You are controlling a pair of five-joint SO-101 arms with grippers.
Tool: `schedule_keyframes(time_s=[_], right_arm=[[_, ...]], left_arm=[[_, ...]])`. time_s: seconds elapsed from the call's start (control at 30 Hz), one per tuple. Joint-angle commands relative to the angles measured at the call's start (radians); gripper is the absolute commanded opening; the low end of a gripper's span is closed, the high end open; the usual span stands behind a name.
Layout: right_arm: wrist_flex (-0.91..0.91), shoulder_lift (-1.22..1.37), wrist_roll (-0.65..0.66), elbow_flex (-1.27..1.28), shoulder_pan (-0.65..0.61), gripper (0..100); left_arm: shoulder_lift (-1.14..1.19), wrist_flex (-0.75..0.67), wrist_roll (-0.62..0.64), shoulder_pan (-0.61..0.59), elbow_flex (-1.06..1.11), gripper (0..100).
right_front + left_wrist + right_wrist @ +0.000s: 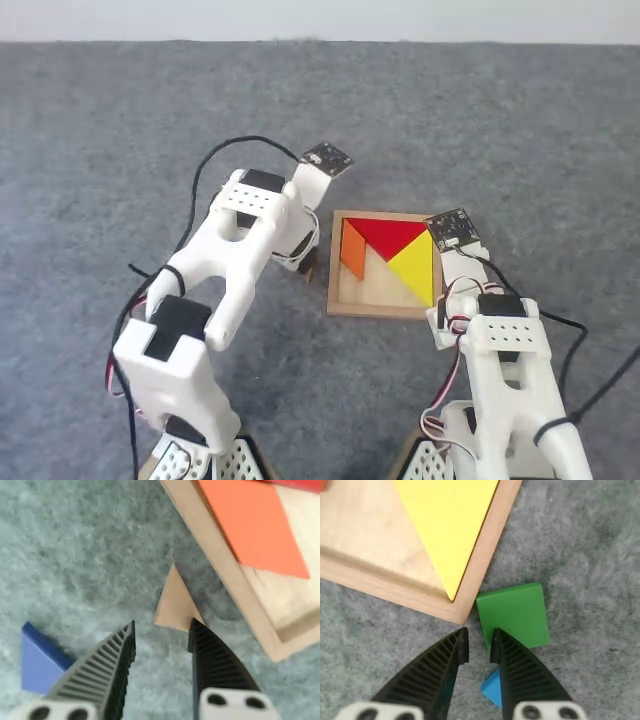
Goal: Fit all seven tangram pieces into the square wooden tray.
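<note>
No readable text.
Nothing legible is showing on the square light-wood tray (334, 290); any print on the small dark circuit board (455, 229) is coming through too small.

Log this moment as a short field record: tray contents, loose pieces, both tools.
tray: square wooden tray, partly filled
in tray: red triangle, yellow triangle, orange piece
left tool: open, above carpet, pointing at tan triangle
right tool: narrowly open, next to green square
loose, left side: tan triangle beside tray rim; blue piece on carpet
loose, right side: green square by tray corner; small light-blue piece
</note>
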Motion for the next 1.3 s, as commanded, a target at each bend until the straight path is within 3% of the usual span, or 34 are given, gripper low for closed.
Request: schedule_keyframes(time_s=[0.0, 0.23, 0.63, 0.8, 1.13, 1.27], right_arm=[[-0.007, 0.004, -0.011, -0.008, 0.007, 9.3], [-0.007, 0.004, -0.011, -0.008, 0.007, 9.3], [-0.010, 0.004, -0.011, 0.000, 0.007, 9.3], [-0.012, 0.004, -0.011, 0.002, 0.007, 9.3], [-0.007, -0.005, -0.011, 0.002, 0.013, 9.3], [-0.005, -0.007, -0.011, 0.002, 0.015, 9.5]], left_arm=[[0.060, -0.020, 0.032, 0.026, -0.030, 17], [0.094, 0.015, 0.051, 0.103, -0.061, 17], [0.127, 0.054, 0.083, 0.127, -0.104, 16], [0.123, 0.087, 0.081, 0.127, -0.108, 7], [-0.199, 0.190, 0.077, 0.127, -0.105, 6], [-0.313, 0.213, -0.005, 0.137, -0.104, 6]])
